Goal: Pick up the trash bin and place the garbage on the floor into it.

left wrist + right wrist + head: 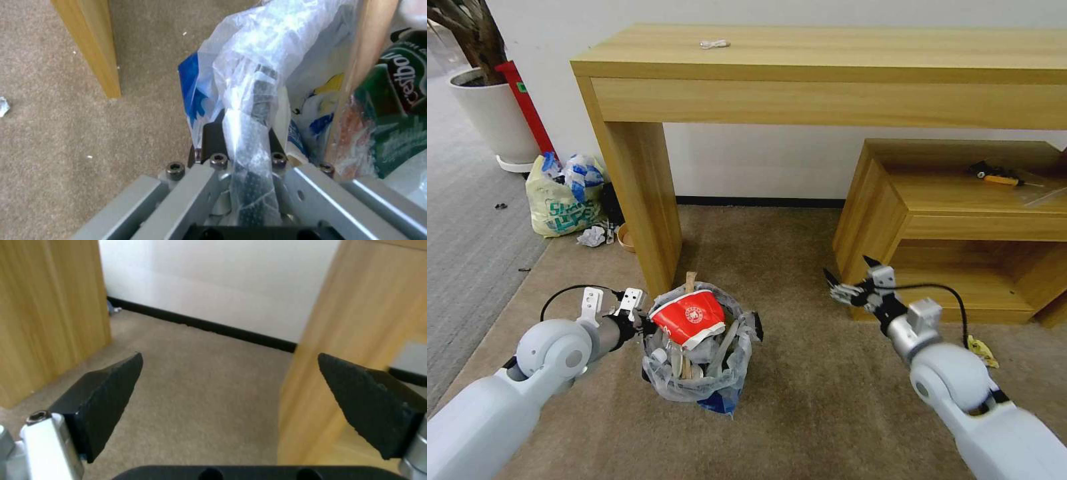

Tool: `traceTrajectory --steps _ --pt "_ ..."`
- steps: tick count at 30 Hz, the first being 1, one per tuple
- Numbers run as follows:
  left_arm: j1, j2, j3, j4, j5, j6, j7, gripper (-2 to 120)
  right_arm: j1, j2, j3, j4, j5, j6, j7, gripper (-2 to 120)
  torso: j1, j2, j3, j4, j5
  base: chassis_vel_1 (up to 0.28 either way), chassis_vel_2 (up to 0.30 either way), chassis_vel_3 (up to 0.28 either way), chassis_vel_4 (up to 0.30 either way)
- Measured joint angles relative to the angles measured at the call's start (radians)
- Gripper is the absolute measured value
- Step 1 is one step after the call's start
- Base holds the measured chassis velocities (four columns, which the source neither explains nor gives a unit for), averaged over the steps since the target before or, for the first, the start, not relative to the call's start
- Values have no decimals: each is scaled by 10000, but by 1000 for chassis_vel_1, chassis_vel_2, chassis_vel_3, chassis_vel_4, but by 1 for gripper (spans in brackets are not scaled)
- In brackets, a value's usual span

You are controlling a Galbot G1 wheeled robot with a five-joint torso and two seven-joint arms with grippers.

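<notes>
Now: left gripper (642, 319) clamped on trash bin (697, 373) rim beside table leg (644, 200); right gripper (848, 277) wide open, empty, bare floor (800, 393) between.

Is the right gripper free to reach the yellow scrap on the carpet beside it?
Probably yes. The right gripper hangs open and empty, and the yellow scrap lies on bare carpet with nothing over it.

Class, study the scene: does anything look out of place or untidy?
Yes. A yellow scrap lies loose on the floor by the low shelf, while the trash bin, gripped by the left gripper, brims over with a red-white bowl.
</notes>
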Motion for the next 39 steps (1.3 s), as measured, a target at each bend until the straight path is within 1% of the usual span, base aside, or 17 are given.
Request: traceTrajectory --steps 1,4,5,8,9,11,13,16,17,19,21,22,24,28,33,39 --pt "0 0 0 0 0 0 0 0 0 0 0 0 0 0 0 100 0 0 0 0 0 0 0 0 0" --pt "5 -26 23 -6 49 0 -9 0 -781 479 666 362 -482 157 -24 100 0 0 1 0 0 0 0 0 0" --pt "5 -26 23 -6 49 0 -9 0 -781 479 666 362 -482 157 -24 100 0 0 1 0 0 0 0 0 0" --pt "67 -28 16 -88 97 0 -39 0 -1384 1168 1180 685 -869 276 -156 100 0 0 1 0 -1 0 0 0 0" --pt "67 -28 16 -88 97 0 -39 0 -1384 1168 1180 685 -869 276 -156 100 0 0 1 0 -1 0 0 0 0" --pt "87 -8 13 -148 93 0 -92 0 -1720 1575 1452 763 -1212 455 -302 100 0 0 0 0 -1 0 0 0 0" --pt "91 5 12 -171 85 0 -101 0 -1840 1700 1532 774 -1352 532 -349 100 0 0 1 1 -1 0 0 0 0" --pt "133 129 -7 -265 38 0 -122 0 -2403 2245 1817 903 -1772 839 -554 100 0 0 1 0 -2 0 0 0 0" --pt "133 129 -7 -265 38 0 -122 0 -2403 2245 1817 903 -1772 839 -554 100 0 0 1 0 -2 0 0 0 0" --pt "192 244 -27 -318 25 0 -122 0 -2893 2651 1907 1033 -2017 1064 -729 100 0 0 1 0 0 0 0 0 0" --pt "217 273 -32 -337 23 0 -121 0 -3038 2770 1924 1064 -2116 1149 -788 100 0 0 0 0 -1 0 0 0 0" --pt "279 312 -41 -378 17 0 -119 0 -3294 3002 1951 1104 -2309 1330 -907 100 0 0 0 0 0 0 0 0 0" --pt "346 325 -42 -410 17 0 -118 0 -3548 3229 1959 1124 -2537 1577 -1044 100 0 0 0 0 -1 0 0 0 0" --pt "399 343 -33 -428 35 0 -122 0 -3870 3386 2049 1130 -2696 1903 -1425 100 0 0 1 1 -1 0 0 0 0" --pt "399 348 -7 -433 38 0 -122 0 -3951 3325 2335 1151 -2703 2020 -1860 100 0 0 1 0 -1 0 0 0 0" --pt "432 328 2 -446 66 0 -123 0 -3819 3227 2446 1139 -2664 2023 -1871 100 0 0 1 1 0 0 0 0 0"
